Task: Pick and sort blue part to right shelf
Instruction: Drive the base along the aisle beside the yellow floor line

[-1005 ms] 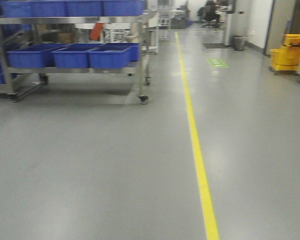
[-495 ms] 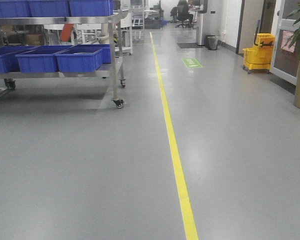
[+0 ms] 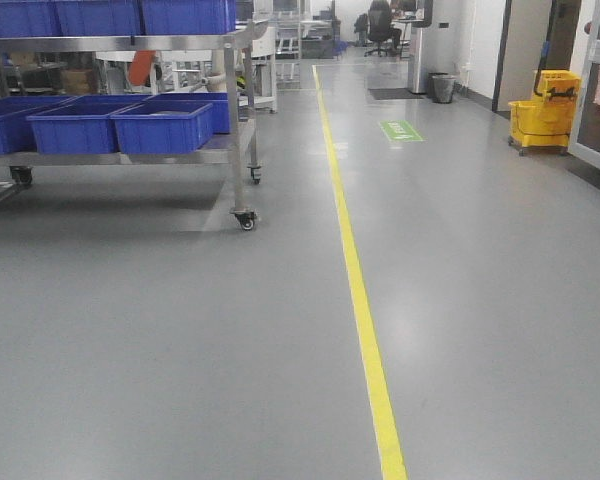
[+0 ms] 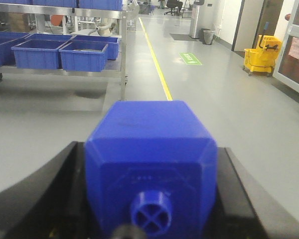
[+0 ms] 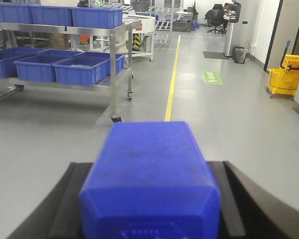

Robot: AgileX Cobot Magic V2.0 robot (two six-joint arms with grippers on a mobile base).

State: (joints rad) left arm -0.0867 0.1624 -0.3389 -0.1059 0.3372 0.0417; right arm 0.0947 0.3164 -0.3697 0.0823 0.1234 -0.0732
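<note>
A yellow line [image 3: 360, 300] runs down the grey floor of a workshop hall, and everything here is placed against it. In the right wrist view the right gripper [image 5: 149, 174] is clamped on the blue part [image 5: 148, 144], with dark fingers [image 5: 65, 199] pressed to both flanks. The part's far end points up the line and its cap is out of frame. In the left wrist view the left gripper [image 4: 149, 152] is likewise closed around a blue block [image 4: 149, 124], whose small cross-marked knob [image 4: 150, 211] faces the camera. Left of the line and well ahead of both loads stands the steel shelf [image 3: 130, 42], with blue bins [image 3: 160, 128] on its lower level and top. Its corner wheel [image 3: 245, 220] sits near the line but clear of it. Right of the line lies a green floor sign [image 3: 401, 130] whose white lettering is too small to read. Further right is a yellow mop bucket [image 3: 540, 118], its markings also illegible. A grey waste bin [image 3: 443, 88] stands at the far end. Open floor stretches on both sides of the line from the foreground to the shelf. Compared with half a second ago, the line and bucket sit slightly further right in the front view. A potted plant then at the right edge is now out of view. The blur seen a second ago has cleared.
</note>
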